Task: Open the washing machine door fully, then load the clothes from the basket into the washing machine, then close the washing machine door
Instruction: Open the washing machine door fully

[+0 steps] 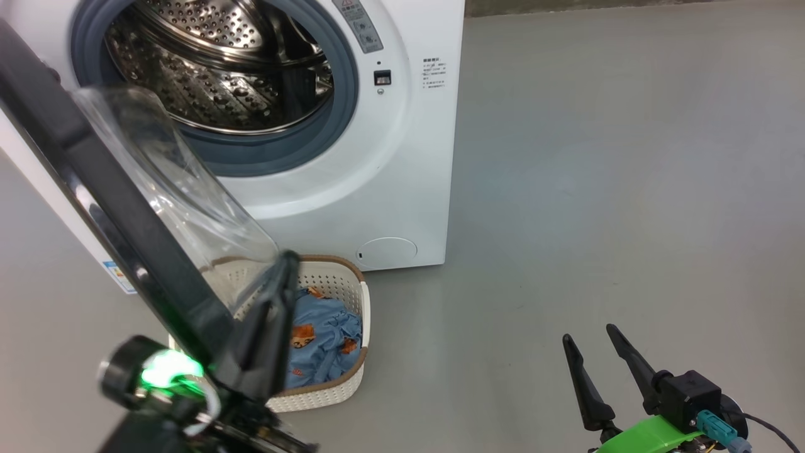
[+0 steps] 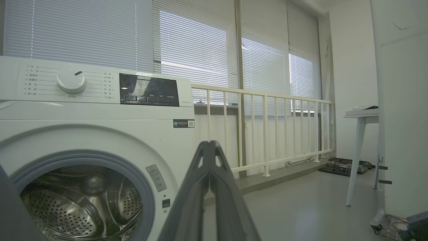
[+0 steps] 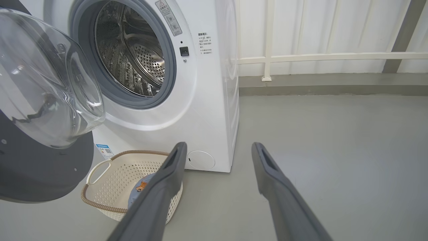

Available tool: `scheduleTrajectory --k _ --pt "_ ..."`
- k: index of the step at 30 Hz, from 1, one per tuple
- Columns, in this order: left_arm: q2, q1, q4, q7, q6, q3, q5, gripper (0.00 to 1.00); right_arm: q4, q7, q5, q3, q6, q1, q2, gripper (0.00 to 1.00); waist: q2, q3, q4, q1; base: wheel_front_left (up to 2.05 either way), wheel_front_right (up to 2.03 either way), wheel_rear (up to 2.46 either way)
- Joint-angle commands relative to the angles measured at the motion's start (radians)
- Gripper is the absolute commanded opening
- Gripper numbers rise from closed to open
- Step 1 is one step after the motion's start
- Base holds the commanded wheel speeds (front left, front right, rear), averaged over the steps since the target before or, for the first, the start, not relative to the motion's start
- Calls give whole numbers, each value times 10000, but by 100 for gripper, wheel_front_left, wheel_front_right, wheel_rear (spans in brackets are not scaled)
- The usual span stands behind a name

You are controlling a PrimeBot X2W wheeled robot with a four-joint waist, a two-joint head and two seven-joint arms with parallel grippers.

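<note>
The washing machine (image 1: 352, 182) stands with its steel drum (image 1: 214, 69) exposed. The washing machine door (image 1: 100, 182) is swung out towards me, black rim running diagonally, with its glass bowl (image 3: 43, 83) facing the opening. My left gripper (image 1: 288, 259) is shut on nothing, its fingers rising beside the door's inner side over the basket (image 1: 363, 296); whether they touch the door I cannot tell. The clothes (image 1: 324, 340), blue with orange foxes, lie in the basket (image 3: 100, 201) on the floor below the door. My right gripper (image 1: 590, 334) hangs open at the lower right, well away from the basket.
Grey floor (image 1: 629, 189) spreads to the right of the machine. A white railing (image 2: 267, 134) and window blinds stand behind it. A white table (image 2: 362, 113) and a tall white panel (image 2: 401, 100) are further right.
</note>
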Motion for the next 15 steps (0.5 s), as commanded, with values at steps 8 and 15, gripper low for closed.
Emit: scheduleTrajectory --k 8,15 --pt "205 38 483 -49 -29 -1102 -239 0 -61 -120 227 388 63 -378 5 100 0 -1 -99 0 0 0 0" --pt "291 443 1050 -49 -29 -1722 -227 0 27 -120 227 373 63 -355 5 100 0 -19 -42 0 0 0 0"
